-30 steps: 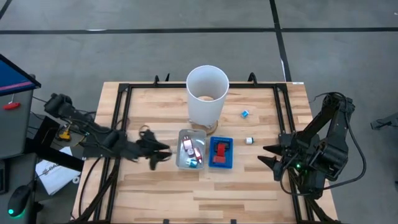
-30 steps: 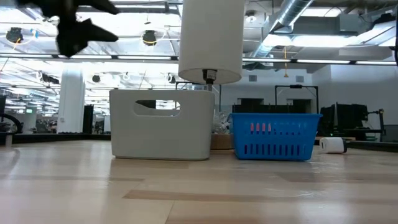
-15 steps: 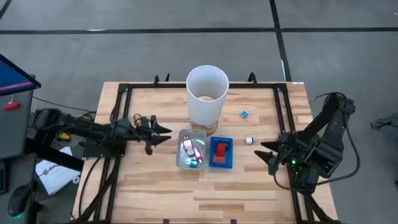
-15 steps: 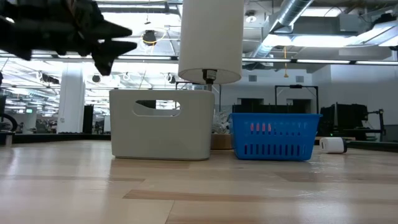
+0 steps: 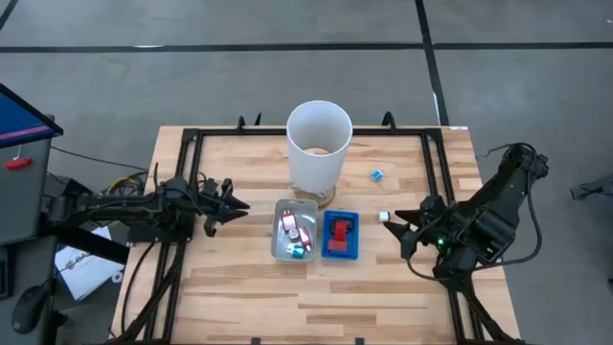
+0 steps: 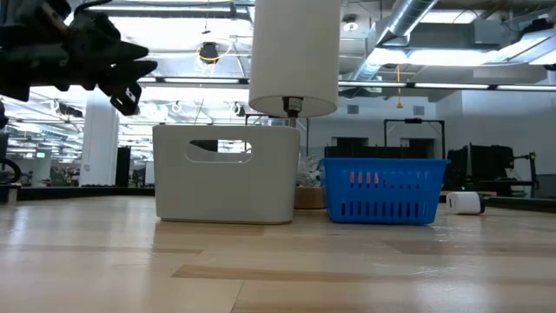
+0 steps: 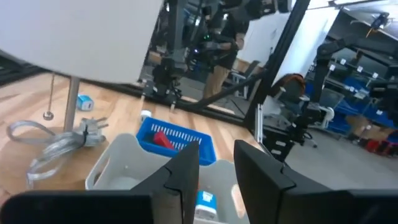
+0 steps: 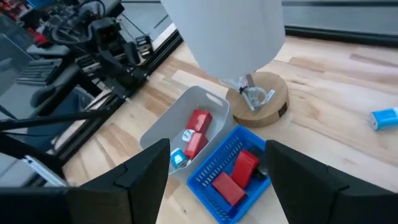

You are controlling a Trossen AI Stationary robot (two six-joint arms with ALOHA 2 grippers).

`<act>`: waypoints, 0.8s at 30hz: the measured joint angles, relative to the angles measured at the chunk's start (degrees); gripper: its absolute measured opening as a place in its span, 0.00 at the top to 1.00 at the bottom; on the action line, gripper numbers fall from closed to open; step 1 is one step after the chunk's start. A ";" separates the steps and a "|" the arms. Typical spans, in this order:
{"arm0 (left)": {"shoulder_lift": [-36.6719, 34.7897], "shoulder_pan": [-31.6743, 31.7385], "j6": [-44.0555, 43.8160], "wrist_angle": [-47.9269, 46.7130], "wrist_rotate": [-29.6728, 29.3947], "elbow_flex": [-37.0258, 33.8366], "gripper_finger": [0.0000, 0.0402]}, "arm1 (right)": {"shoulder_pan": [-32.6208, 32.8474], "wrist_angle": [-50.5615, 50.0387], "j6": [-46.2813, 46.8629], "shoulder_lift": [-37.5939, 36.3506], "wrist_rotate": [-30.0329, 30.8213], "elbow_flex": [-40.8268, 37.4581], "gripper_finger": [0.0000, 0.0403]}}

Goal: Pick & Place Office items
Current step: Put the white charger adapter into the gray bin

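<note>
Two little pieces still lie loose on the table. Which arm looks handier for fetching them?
The right. Its open end effector hovers well above the table on the white piece's side, with the blue piece also on its side. The left end effector hovers left of the trays.

I'm looking at a pale striped wood table (image 5: 239,287) framed in black rails, sitting on grey floor. The tall lamp (image 5: 319,144) is showing plain white. Beside it, the opaque tray (image 5: 280,251) is reading silvery grey, carrying red pieces (image 8: 196,129) and one small blue one (image 8: 178,159). The blue mesh tray (image 5: 352,251) is holding bright red blocks (image 8: 235,175). A light blue piece (image 5: 377,174) and a white piece (image 5: 384,217) are lying loose. Both arms are looking black.
</note>
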 joint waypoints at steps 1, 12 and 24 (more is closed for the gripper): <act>-0.71 -0.26 0.06 -0.82 -0.75 0.00 0.76 | -0.56 -0.29 -0.81 0.00 -0.37 0.00 0.37; -1.88 -2.49 -5.33 0.65 -5.17 0.00 0.77 | -15.80 -10.04 -25.44 -0.17 -26.88 0.00 0.37; -1.86 -2.90 -6.47 2.41 -8.98 0.00 0.77 | -34.09 6.65 -62.18 -5.81 -45.09 -13.31 0.37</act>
